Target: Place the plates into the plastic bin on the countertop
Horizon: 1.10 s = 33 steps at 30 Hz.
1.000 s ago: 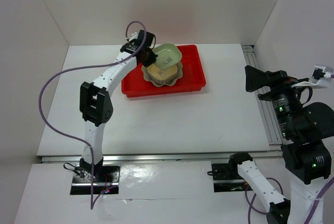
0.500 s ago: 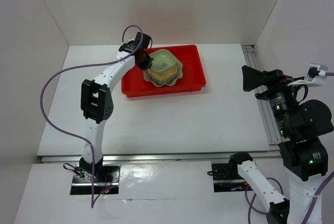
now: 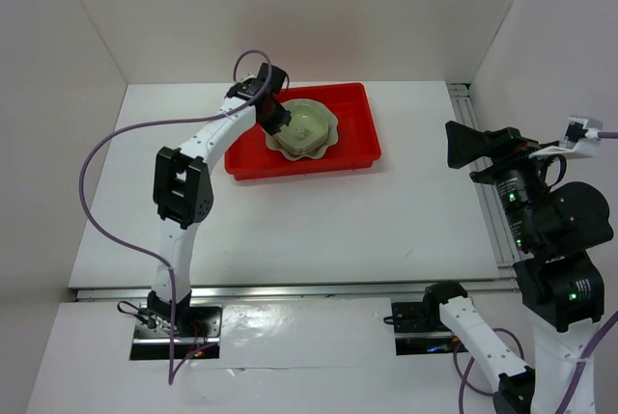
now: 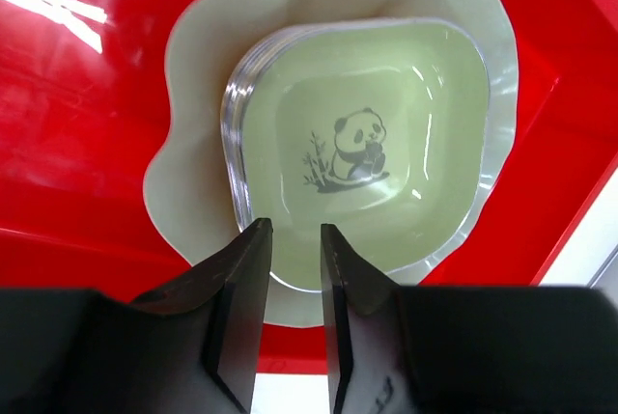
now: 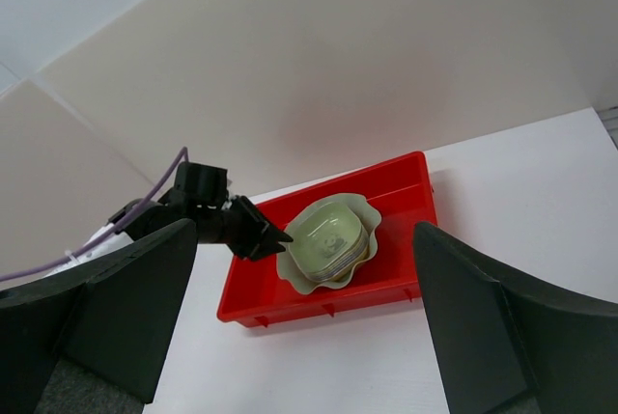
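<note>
The red plastic bin (image 3: 359,147) sits at the back of the white countertop (image 3: 319,221). In it lies the large pale green scalloped dish (image 3: 330,124), with a stack of small rounded-square plates on it. The light green panda plate (image 3: 305,127) is on top. In the left wrist view this plate (image 4: 357,144) lies flat on the stack, inside the scalloped dish (image 4: 193,173) and bin (image 4: 77,144). My left gripper (image 4: 296,231) hovers at the plate's near-left rim, jaws slightly apart with nothing between them. My right gripper (image 3: 473,149) is wide open, raised at the right.
White walls close in the countertop at the back and both sides. A metal rail (image 3: 488,202) runs along the right edge. The right wrist view shows the bin (image 5: 406,192), the dishes (image 5: 330,234) and the left gripper (image 5: 275,237) from afar.
My left gripper brought the tilted light green plate down onto the stack, let it go, and now stands just at its rim. The right arm shifted slightly.
</note>
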Each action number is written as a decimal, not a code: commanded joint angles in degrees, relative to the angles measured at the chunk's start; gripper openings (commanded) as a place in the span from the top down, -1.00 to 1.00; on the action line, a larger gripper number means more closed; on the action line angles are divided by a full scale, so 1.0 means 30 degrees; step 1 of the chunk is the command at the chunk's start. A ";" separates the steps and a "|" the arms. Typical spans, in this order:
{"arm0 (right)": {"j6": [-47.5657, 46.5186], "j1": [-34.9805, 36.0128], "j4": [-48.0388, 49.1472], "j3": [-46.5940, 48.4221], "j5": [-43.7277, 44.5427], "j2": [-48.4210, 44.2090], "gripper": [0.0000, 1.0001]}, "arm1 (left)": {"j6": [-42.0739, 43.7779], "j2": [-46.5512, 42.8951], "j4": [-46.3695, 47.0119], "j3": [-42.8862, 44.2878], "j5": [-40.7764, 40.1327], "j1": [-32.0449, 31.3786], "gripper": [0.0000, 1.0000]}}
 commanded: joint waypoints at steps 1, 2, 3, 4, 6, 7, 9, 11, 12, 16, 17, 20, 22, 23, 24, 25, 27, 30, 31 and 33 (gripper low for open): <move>-0.0082 -0.0144 0.0800 -0.0009 -0.0241 0.0091 -0.99 | -0.0135 -0.0009 0.0161 0.0235 -0.0026 -0.0124 0.19; -0.0256 -0.0144 0.0800 -0.0009 -0.0241 0.0091 -0.99 | -0.0135 -0.0241 0.0161 0.0235 -0.0026 -0.0124 0.19; -0.0258 -0.0144 0.0800 -0.0009 -0.0067 0.0091 -0.99 | -0.0135 -0.0621 0.0161 0.0235 0.0148 -0.0124 0.17; -0.0258 -0.0144 0.0800 -0.0009 -0.0065 0.0091 -0.99 | -0.0135 -0.0943 0.0161 0.0235 0.0150 -0.0356 0.07; -0.0432 -0.0144 0.0800 -0.0009 -0.0297 0.0091 -0.99 | 0.0097 -0.2285 0.0161 -0.0144 -0.0227 -0.0619 -0.09; -0.0666 -0.0144 0.0800 -0.0009 -0.0300 0.0352 -0.99 | 0.0331 -0.2845 0.0161 -0.0465 -0.0405 -0.0622 -0.20; -0.0871 -0.0144 0.0276 -0.0184 -0.0708 0.0938 -0.99 | 0.1381 -0.4539 0.0161 -0.0700 -0.1337 -0.1323 -0.60; -0.1137 -0.0144 -0.0425 -0.0389 -0.0944 0.1581 -0.99 | 0.2204 -0.5716 -0.0100 -0.0908 -0.1986 -0.1878 -0.99; -0.1340 -0.0144 -0.0633 -0.0390 -0.0944 0.1759 -0.99 | 0.2614 -0.6331 -0.0276 -0.1343 -0.2221 -0.1882 -1.00; -0.2775 -0.0319 -0.1014 -0.1090 -0.0768 0.1937 -0.99 | 0.4521 -1.0196 -0.1011 -0.4064 -0.2286 -0.2380 -1.00; -0.3039 -0.0319 -0.1016 -0.1093 -0.0768 0.1937 -0.99 | 0.4523 -1.2235 -0.1417 -0.4884 -0.2485 -0.2728 -1.00; -0.3217 -0.0319 -0.1016 -0.1588 -0.0241 0.1150 -0.99 | 0.4992 -1.5701 -0.1247 -0.8575 -0.3979 -0.4832 -1.00; -0.3393 -0.0319 -0.0811 -0.1591 -0.0241 0.0914 -0.99 | 0.5226 -1.8972 -0.1245 -1.0854 -0.4216 -0.5453 -1.00; -0.3596 -0.0319 -0.1043 -0.1591 -0.0241 0.0911 -0.99 | 0.5226 -2.0037 -0.1245 -1.1652 -0.4013 -0.5688 -1.00; -0.3598 -0.0319 -0.1307 -0.1591 -0.0009 0.0737 -0.99 | 0.5226 -2.1005 -0.1419 -1.2327 -0.3808 -0.5980 -1.00; -0.3598 -0.0319 -0.1309 -0.1968 0.0167 0.0736 -0.99 | 0.5429 -2.2755 -0.1421 -1.3552 -0.3602 -0.5983 -1.00; -0.3598 -0.0319 -0.1106 -0.2147 0.0169 0.0269 -0.99 | 0.5695 -2.4202 -0.2091 -1.4381 -0.3600 -0.6247 -1.00; -0.3598 -0.0145 -0.1104 -0.2526 0.0169 -0.0112 -0.99 | 0.5900 -2.6517 -0.4344 -1.5262 -0.4680 -0.6423 -1.00; -0.3598 -0.0144 -0.1104 -0.2528 0.0169 -0.0114 -0.99 | 0.5900 -2.7103 -0.4959 -1.5437 -0.5119 -0.6423 -1.00; -0.3598 0.0030 -0.1104 -0.2528 0.0345 -0.0114 -0.99 | 0.5900 -2.8826 -0.6134 -1.5732 -0.5942 -0.6423 -1.00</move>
